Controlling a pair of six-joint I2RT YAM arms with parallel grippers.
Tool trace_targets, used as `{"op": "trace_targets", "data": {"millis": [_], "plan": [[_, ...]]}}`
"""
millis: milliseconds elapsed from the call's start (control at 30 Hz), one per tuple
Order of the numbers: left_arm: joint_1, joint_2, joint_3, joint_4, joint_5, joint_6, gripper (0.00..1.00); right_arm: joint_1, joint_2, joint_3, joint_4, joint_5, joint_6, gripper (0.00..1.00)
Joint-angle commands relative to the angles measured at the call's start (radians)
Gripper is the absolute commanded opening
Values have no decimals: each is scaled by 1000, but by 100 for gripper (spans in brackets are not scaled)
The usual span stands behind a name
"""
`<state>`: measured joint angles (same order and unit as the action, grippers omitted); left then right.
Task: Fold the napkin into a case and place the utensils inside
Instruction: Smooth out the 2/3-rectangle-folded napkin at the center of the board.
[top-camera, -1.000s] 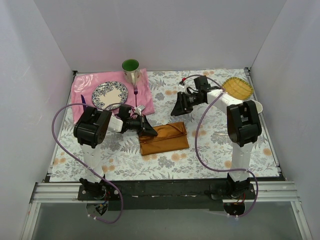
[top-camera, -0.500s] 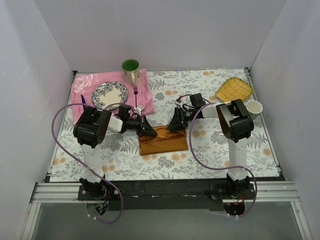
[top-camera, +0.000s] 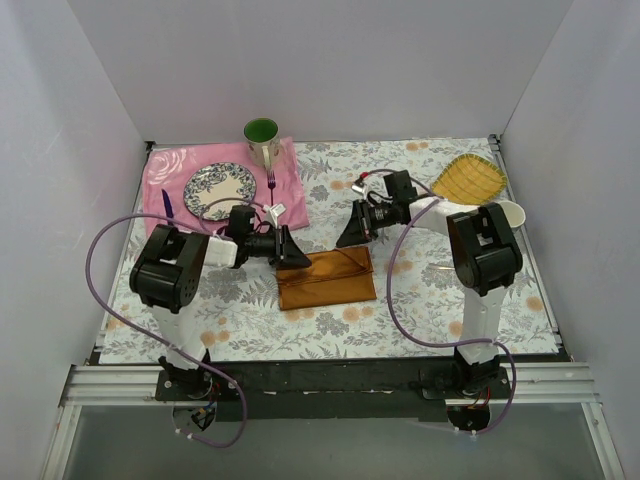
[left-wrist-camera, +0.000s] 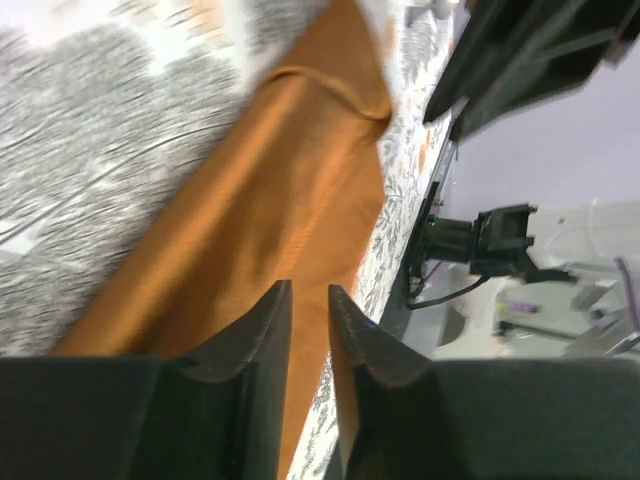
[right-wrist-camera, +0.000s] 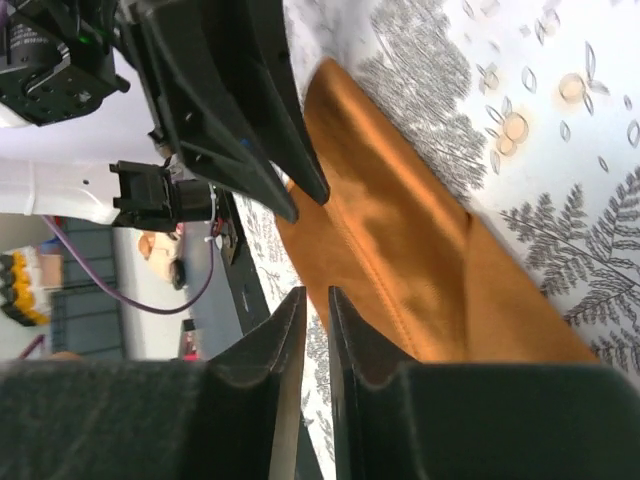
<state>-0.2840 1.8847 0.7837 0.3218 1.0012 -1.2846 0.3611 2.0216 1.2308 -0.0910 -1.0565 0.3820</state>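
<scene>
The rust-orange napkin (top-camera: 327, 278) lies folded as a flat rectangle on the floral mat; it also shows in the left wrist view (left-wrist-camera: 270, 200) and the right wrist view (right-wrist-camera: 400, 240). My left gripper (top-camera: 296, 254) hovers at its top left corner, jaws almost together and empty (left-wrist-camera: 310, 288). My right gripper (top-camera: 350, 234) hovers just above its top right edge, jaws almost together and empty (right-wrist-camera: 316, 292). A purple fork (top-camera: 271, 183) and a dark blue utensil (top-camera: 166, 203) lie on the pink cloth. A silver spoon lies at the right of the mat.
A pink cloth (top-camera: 290, 195) at the back left carries a patterned plate (top-camera: 219, 190) and a green-lined mug (top-camera: 262, 140). A yellow dish (top-camera: 470, 178) and a white cup (top-camera: 510, 212) stand at the back right. White walls enclose the mat.
My right gripper came down to the napkin's top right edge, then lifted back off it. My left arm swung a little and its gripper drew slightly back. The napkin lies flatter.
</scene>
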Motion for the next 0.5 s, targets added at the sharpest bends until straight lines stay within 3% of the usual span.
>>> {"op": "trace_targets", "data": {"millis": [0, 100, 133, 167, 233, 367, 467], "plan": [[-26, -200, 18, -30, -33, 143, 28, -22, -93, 72, -303, 56, -227, 20], [-93, -321, 28, -198, -175, 388, 29, -33, -96, 18, -355, 111, -314, 15], [-122, -360, 20, -217, -217, 516, 30, -33, -95, 9, -357, 125, -325, 15], [-160, -425, 5, -227, -351, 595, 30, -33, -92, -11, -351, 147, -334, 13], [-297, -490, -69, -219, -476, 797, 31, -34, -84, -24, -320, 165, -333, 11], [-509, -558, -167, -156, -738, 1022, 38, -34, -34, -28, -303, 208, -331, 9], [-624, -530, -185, -115, -828, 1126, 41, -33, -14, -47, -294, 230, -334, 7]]}}
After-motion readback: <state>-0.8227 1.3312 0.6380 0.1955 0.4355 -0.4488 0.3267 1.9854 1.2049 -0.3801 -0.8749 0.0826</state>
